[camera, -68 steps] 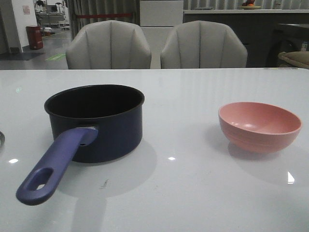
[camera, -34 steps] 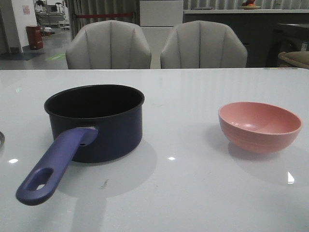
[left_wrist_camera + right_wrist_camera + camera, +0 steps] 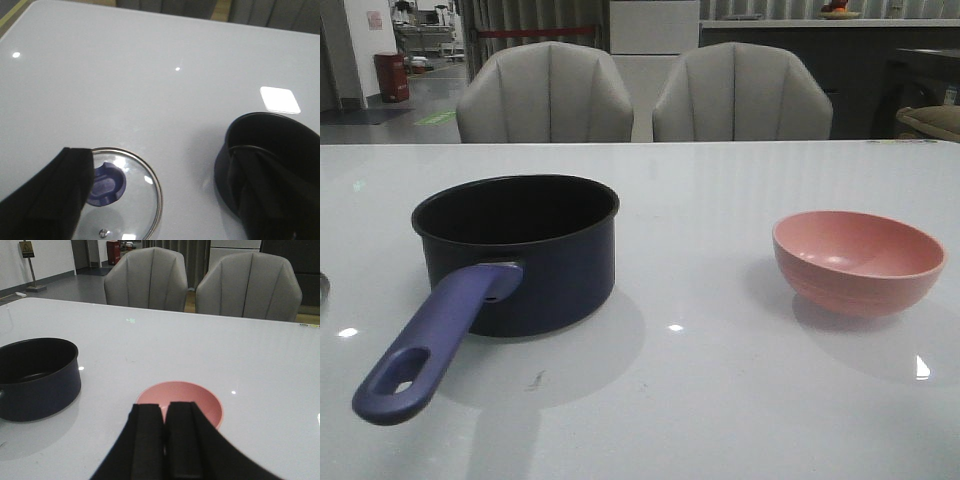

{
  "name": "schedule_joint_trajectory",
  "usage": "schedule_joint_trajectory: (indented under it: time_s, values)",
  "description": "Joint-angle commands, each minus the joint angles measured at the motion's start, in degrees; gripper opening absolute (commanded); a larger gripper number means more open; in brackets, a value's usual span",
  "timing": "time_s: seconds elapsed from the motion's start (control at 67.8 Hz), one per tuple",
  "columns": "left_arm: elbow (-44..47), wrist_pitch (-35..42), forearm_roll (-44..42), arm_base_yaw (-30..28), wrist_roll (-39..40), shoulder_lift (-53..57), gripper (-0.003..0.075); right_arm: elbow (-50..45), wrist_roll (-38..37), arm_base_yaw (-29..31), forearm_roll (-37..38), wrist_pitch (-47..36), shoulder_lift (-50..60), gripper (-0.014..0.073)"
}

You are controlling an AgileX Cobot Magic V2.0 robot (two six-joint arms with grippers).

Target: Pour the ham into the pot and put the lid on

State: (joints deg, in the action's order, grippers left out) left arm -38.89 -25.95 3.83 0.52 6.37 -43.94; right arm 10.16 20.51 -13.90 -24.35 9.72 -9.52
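The dark navy pot (image 3: 520, 255) stands left of centre on the white table, its purple-blue handle (image 3: 430, 340) pointing to the front left. The pink bowl (image 3: 860, 262) sits to the right; no ham shows in it from here. In the left wrist view the glass lid (image 3: 135, 200) with its blue knob (image 3: 106, 184) lies flat beside the pot (image 3: 265, 132). My left gripper (image 3: 157, 160) hangs open above the lid, one finger over the knob's side. My right gripper (image 3: 165, 407) is shut and empty, just short of the bowl (image 3: 200, 395). Neither gripper appears in the front view.
Two grey chairs (image 3: 545, 95) (image 3: 740, 95) stand behind the table's far edge. A sliver of the lid's rim (image 3: 322, 288) shows at the front view's left border. Bare white tabletop (image 3: 700, 300) lies between pot and bowl.
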Motion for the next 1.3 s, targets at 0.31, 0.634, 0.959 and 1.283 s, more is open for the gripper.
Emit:
schedule_joint_trajectory:
  time_s: [0.31,0.634,0.959,1.283]
  values:
    - [-13.36,-10.49,-0.22,-2.84,0.66,-24.04,0.0631,1.55,0.72,0.00,-0.46,-4.23,-0.52,0.0147]
    - [-19.54,-15.82,-0.48,-6.28,1.93,-39.87,0.0628,1.55,0.72,0.00,-0.46,-4.23,-0.52,0.0147]
    - [-23.38,-16.54,0.47,-7.05,1.93,-47.22,0.0628,1.55,0.72,0.00,-0.46,-4.23,-0.52,0.0147]
    - [-30.21,-22.90,0.59,-7.05,2.03,-52.81,0.0628,1.55,0.72,0.00,-0.46,-4.23,-0.52,0.0147]
